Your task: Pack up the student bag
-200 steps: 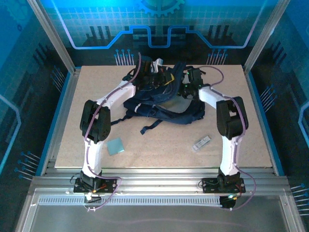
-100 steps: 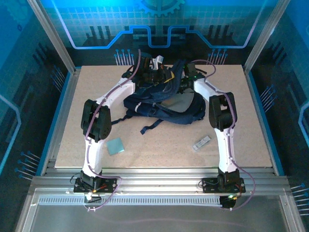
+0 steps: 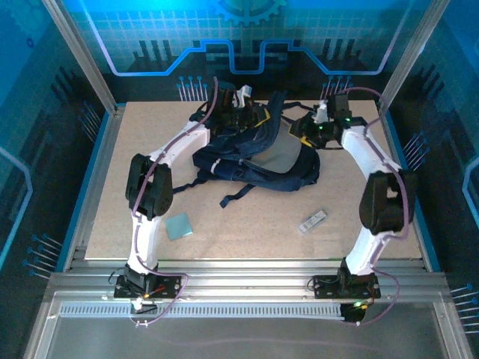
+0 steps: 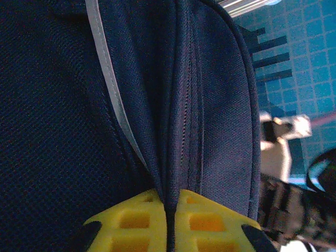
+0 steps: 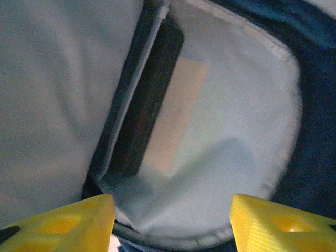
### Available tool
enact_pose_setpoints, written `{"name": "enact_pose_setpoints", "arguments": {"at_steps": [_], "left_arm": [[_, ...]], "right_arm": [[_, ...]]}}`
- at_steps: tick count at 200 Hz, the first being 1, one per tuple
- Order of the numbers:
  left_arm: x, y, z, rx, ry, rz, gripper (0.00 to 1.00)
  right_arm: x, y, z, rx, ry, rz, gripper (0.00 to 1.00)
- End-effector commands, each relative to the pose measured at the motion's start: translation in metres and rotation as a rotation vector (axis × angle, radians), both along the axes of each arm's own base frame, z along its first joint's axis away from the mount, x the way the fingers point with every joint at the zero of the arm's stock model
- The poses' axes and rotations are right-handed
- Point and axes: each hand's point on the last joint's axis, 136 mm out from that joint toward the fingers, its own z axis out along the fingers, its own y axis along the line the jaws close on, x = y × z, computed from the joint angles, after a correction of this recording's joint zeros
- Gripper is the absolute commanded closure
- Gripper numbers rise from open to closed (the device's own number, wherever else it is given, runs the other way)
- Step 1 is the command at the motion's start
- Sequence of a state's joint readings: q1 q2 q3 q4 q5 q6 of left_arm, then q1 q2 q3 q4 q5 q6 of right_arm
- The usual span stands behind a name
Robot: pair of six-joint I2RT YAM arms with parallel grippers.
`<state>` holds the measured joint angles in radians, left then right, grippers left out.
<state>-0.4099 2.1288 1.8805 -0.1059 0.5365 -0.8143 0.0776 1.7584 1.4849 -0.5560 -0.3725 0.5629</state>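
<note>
The left gripper (image 4: 170, 212) pinches the student bag (image 3: 247, 161) by its rim, and the right gripper (image 5: 170, 218) hangs jaws apart over the grey lining (image 5: 236, 105) — next, I reckon, it needs to close the bag.

My robot test cell, a lab booth.
I see aluminium rails (image 3: 247, 288) in front of the table (image 3: 254, 232), posts (image 3: 80, 56) at its corners, and blue circuit-print panels (image 3: 314, 30) behind and beside it.

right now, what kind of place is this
Probably a robot lab cell or demo booth: an aluminium frame encloses the table, blue printed panels wall it in, and two arms bolted at its edge handle a bag.
</note>
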Motion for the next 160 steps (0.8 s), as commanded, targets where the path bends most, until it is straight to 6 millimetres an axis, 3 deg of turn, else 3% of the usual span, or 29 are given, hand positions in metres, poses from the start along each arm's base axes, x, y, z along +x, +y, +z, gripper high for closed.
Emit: {"name": "enact_pose_setpoints", "arguments": {"at_steps": [1, 5, 9, 15, 26, 44, 78, 99, 115, 160], "left_arm": [[0.005, -0.011, 0.034, -0.075, -0.12, -0.014, 0.61], [0.004, -0.01, 0.033, -0.07, -0.112, -0.012, 0.53], [0.004, -0.009, 0.031, -0.063, -0.107, -0.011, 0.38], [0.002, -0.006, 0.032, -0.056, -0.107, -0.006, 0.26], [-0.002, 0.0, 0.03, -0.035, -0.101, 0.008, 0.18], [-0.01, 0.022, 0.026, -0.01, -0.095, 0.059, 0.16], [-0.029, 0.078, -0.001, 0.048, -0.064, 0.196, 0.15], [-0.04, 0.108, -0.032, 0.12, -0.011, 0.275, 0.14], [-0.049, 0.124, -0.057, 0.172, 0.059, 0.329, 0.14], [-0.068, 0.142, -0.108, 0.137, 0.25, 0.485, 0.15]], "right_arm": [[-0.041, -0.013, 0.004, -0.127, 0.006, 0.005, 0.39], [-0.046, -0.011, 0.004, -0.132, 0.008, 0.007, 0.39], [-0.052, -0.011, 0.004, -0.139, 0.01, 0.005, 0.39], [-0.06, -0.008, 0.005, -0.148, 0.01, 0.005, 0.39], [-0.076, 0.001, 0.004, -0.179, 0.004, 0.014, 0.39], [-0.1, 0.015, -0.004, -0.234, -0.005, 0.008, 0.39], [-0.125, 0.071, -0.021, -0.185, -0.047, 0.019, 0.42], [-0.122, 0.105, -0.025, -0.196, -0.089, 0.031, 0.44], [-0.114, 0.117, -0.03, -0.221, -0.077, 0.027, 0.44], [-0.098, 0.119, -0.027, -0.257, -0.092, -0.003, 0.44]]}}
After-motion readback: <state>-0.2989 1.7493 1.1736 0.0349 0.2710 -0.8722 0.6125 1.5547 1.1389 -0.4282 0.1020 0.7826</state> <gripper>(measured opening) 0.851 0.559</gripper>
